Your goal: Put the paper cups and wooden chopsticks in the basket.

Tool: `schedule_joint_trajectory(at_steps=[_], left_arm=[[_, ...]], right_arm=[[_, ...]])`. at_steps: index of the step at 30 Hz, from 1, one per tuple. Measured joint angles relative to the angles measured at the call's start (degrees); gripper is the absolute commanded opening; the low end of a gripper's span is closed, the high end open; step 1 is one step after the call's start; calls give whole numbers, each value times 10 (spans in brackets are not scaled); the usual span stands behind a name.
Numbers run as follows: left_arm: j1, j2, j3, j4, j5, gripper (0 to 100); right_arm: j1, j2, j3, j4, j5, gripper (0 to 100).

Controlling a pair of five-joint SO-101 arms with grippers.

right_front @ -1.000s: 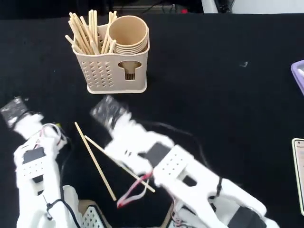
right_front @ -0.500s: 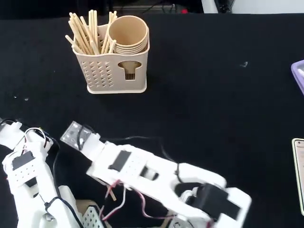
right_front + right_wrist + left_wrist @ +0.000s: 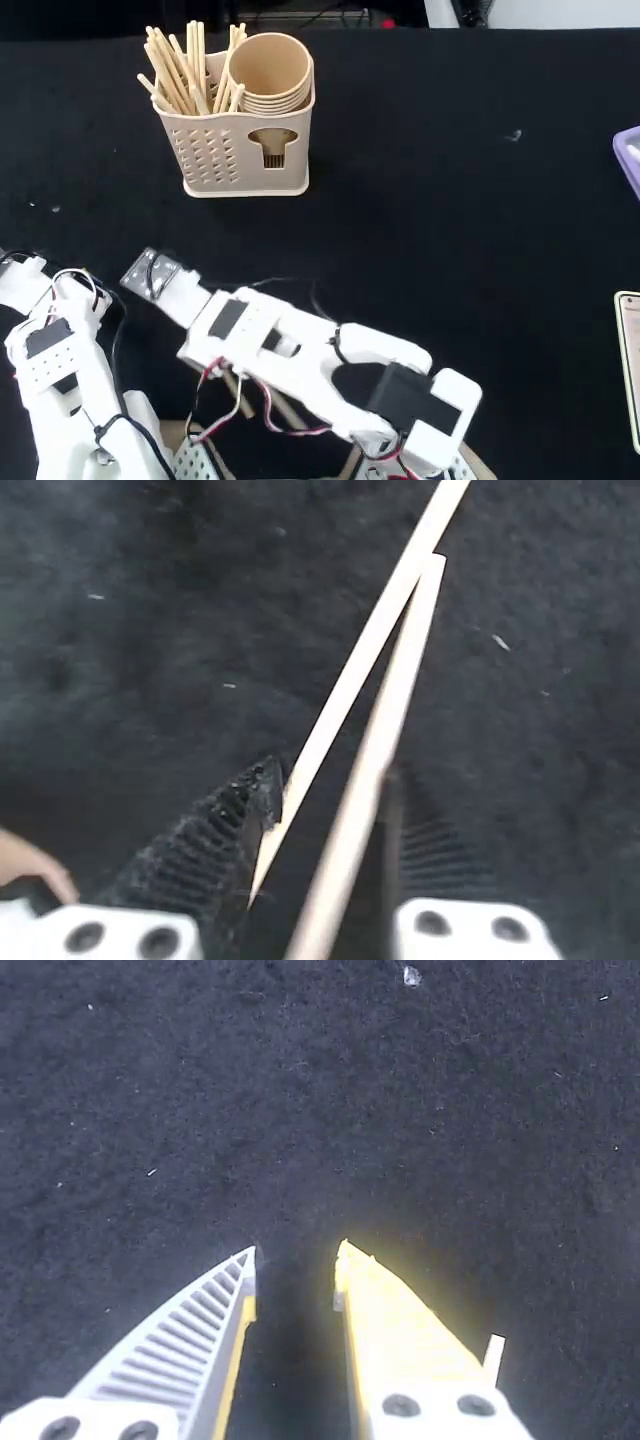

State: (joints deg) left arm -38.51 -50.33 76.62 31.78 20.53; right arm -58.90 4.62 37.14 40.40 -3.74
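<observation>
The right claw [image 3: 328, 780] stands apart, its ribbed fingers astride two loose chopsticks [image 3: 398, 680] that lie flat on the worktop [image 3: 450, 250], well apart from the basket [image 3: 215, 150]. It is not clamped on either. The step in hand looks like the grasp itself. To do it well, the fingertips should sit right down on the cloth before they close, so both sticks are swept together rather than one skating out from under. The pair forms a narrow V that meets away from the claw, so the squeeze should be slow enough to let them align side by side. How near the sticks' middle the claw sits I cannot tell; a hold far off centre would likely let them droop on the lift.

The left claw [image 3: 296, 1255] is apart too, with nothing between its fingers, over bare cloth.

The sticks are pale bare wood — slim, straight and blunt-ended — hard and smooth enough to slip or pivot in a light pinch. The worktop is black and felt-like, flecked with lint. The basket is cream plastic, boxy, its wall pierced with small slots. A fanned bundle of chopsticks [image 3: 185, 70] stands in one compartment and nested tan paper cups [image 3: 270, 70] in the other.
</observation>
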Motion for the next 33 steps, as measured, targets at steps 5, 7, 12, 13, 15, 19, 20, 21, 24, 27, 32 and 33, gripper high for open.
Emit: schedule_joint_trajectory(at_steps=[5, 7, 12, 13, 15, 19, 20, 21, 24, 27, 32, 33], left_arm=[[0, 0, 0, 0, 0, 137], [0, 0, 0, 0, 0, 137], [0, 0, 0, 0, 0, 137], [0, 0, 0, 0, 0, 137], [0, 0, 0, 0, 0, 137], [0, 0, 0, 0, 0, 137], [0, 0, 0, 0, 0, 137], [0, 0, 0, 0, 0, 137], [0, 0, 0, 0, 0, 137], [0, 0, 0, 0, 0, 137], [0, 0, 0, 0, 0, 137], [0, 0, 0, 0, 0, 137]], right_arm=[[47, -2, -7, 43, 32, 11], [74, -14, -7, 64, 51, 11], [127, -108, -6, 123, 103, 11], [130, -136, -6, 132, 107, 11], [130, -190, -6, 143, 110, 11], [127, -241, 13, 129, 112, 11], [125, -241, 23, 110, 111, 11], [120, -236, 35, 85, 111, 11], [104, -188, 46, 7, 112, 23], [91, -122, 44, -50, 111, 91], [91, -6, -26, -15, 111, 228], [88, 13, -43, 5, 111, 232]])
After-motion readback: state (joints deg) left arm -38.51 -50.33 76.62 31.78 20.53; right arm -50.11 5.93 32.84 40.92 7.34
